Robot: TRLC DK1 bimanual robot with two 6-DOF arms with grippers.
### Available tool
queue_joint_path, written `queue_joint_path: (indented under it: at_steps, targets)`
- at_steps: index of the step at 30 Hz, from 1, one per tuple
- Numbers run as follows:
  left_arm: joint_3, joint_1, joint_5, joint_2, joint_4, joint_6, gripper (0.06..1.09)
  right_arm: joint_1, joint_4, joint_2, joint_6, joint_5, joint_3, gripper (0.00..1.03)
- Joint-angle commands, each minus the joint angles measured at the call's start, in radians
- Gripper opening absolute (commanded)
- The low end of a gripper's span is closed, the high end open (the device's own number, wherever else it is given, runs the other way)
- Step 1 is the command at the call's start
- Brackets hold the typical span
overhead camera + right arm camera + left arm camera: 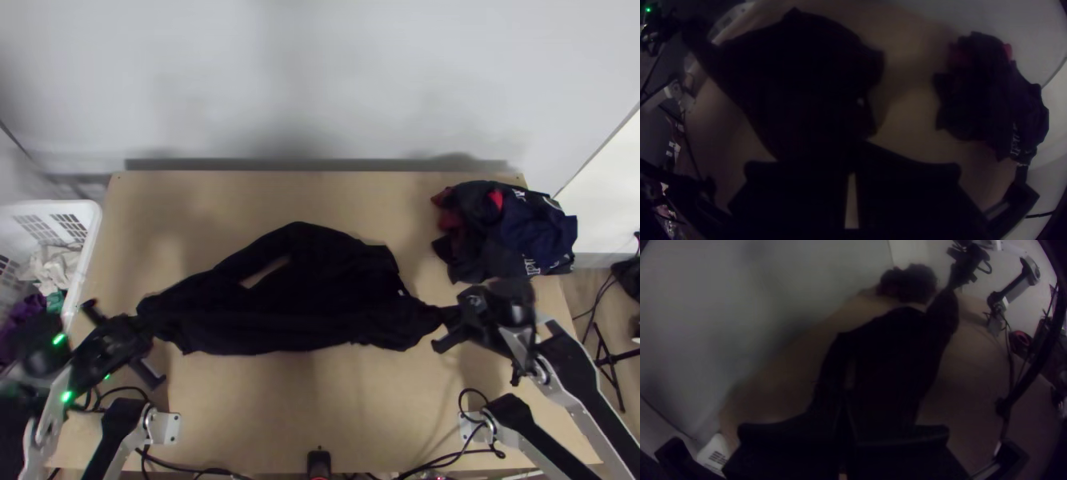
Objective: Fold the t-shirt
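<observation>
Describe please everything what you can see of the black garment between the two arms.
The black garment looks like soft, plain cloth, with a small white spot near its right-hand end. It stretches sideways across the middle of the table, uneven and not neatly folded, with a narrow opening showing wood. The left hand grips one end, the right hand the other; which parts they hold, I cannot tell.

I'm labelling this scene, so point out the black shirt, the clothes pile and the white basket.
Black shirt [336, 296]: top view, middle of its body.
Clothes pile [520, 232]: top view, its dark folds.
White basket [90, 240]: top view, rim on the side nearest the table.
</observation>
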Motion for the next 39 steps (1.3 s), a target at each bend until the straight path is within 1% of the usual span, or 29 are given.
queue_joint_path:
  at_steps: [1,2,4,5,6,8,10,12,13,14,15,16,17,18,20,23,26,28,30,32,35,37,39]
  targets:
    - [-0.083,-0.138,0.046,0.269,-0.147,0.119,0.1,0.079,-0.085,0.145,-0.032,-0.055,-0.02,0.03]
    - [-0.085,-0.147,0.073,0.333,-0.228,0.182,0.1,0.08,-0.121,0.184,-0.057,-0.074,-0.02,0.03]
    - [-0.077,-0.164,0.145,0.442,-0.334,0.231,0.1,0.068,-0.123,0.185,-0.063,-0.083,-0.017,0.03]
    - [-0.065,-0.161,0.181,0.467,-0.36,0.274,0.1,0.07,-0.126,0.181,-0.063,-0.084,-0.014,0.03]
    - [-0.057,-0.153,0.21,0.462,-0.361,0.287,0.1,0.066,-0.124,0.178,-0.06,-0.084,-0.008,0.03]
    - [-0.046,-0.163,0.214,0.451,-0.367,0.291,0.1,0.066,-0.124,0.202,-0.057,-0.084,-0.003,0.03]
    - [-0.037,-0.172,0.211,0.493,-0.421,0.305,0.1,0.082,-0.152,0.279,-0.063,-0.109,-0.003,0.03]
    - [-0.029,-0.167,0.214,0.534,-0.435,0.314,0.1,0.071,-0.189,0.334,-0.1,-0.115,0.018,0.03]
    - [-0.034,-0.167,0.216,0.531,-0.435,0.322,0.1,0.076,-0.187,0.337,-0.106,-0.117,0.023,0.06]
    - [-0.037,-0.166,0.216,0.528,-0.43,0.325,0.13,0.086,-0.186,0.337,-0.108,-0.118,0.029,0.13]
    - [-0.034,-0.158,0.216,0.528,-0.43,0.325,0.34,0.103,-0.187,0.332,-0.126,-0.118,0.04,0.2]
    - [-0.032,-0.156,0.216,0.522,-0.432,0.326,0.72,0.116,-0.187,0.326,-0.143,-0.118,0.049,0.28]
    - [-0.031,-0.155,0.216,0.504,-0.427,0.336,1.09,0.12,-0.186,0.309,-0.147,-0.118,0.056,0.41]
    - [-0.023,-0.146,0.216,0.485,-0.421,0.337,1.04,0.119,-0.187,0.299,-0.144,-0.118,0.067,0.54]
    - [-0.003,-0.124,0.217,0.471,-0.421,0.325,1.04,0.106,-0.193,0.286,-0.137,-0.118,0.098,0.64]
    - [0.05,-0.052,0.214,0.433,-0.432,0.313,1.04,0.06,-0.204,0.274,-0.132,-0.118,0.144,0.82]
    - [0.139,0.051,0.211,0.393,-0.444,0.293,1.04,0.034,-0.204,0.239,-0.117,-0.118,0.187,0.91]
    - [0.19,0.101,0.208,0.37,-0.447,0.287,1.04,0.031,-0.206,0.205,-0.114,-0.118,0.204,0.95]
    - [0.221,0.181,0.208,0.382,-0.433,0.294,1.04,0.004,-0.212,0.194,-0.101,-0.118,0.219,0.98]
    - [0.216,0.247,0.188,0.438,-0.415,0.342,1.04,-0.039,-0.186,0.197,-0.068,-0.118,0.231,0.98]
    - [0.189,0.273,0.162,0.554,-0.358,0.343,1.03,-0.104,-0.072,0.282,-0.046,-0.117,0.259,0.92]
    - [0.144,0.267,0.089,0.626,-0.297,0.348,1.03,-0.096,-0.049,0.394,-0.043,-0.118,0.328,0.92]
    - [0.095,0.264,0.0,0.672,-0.173,0.339,1.03,-0.059,-0.009,0.494,-0.043,-0.118,0.389,0.92]
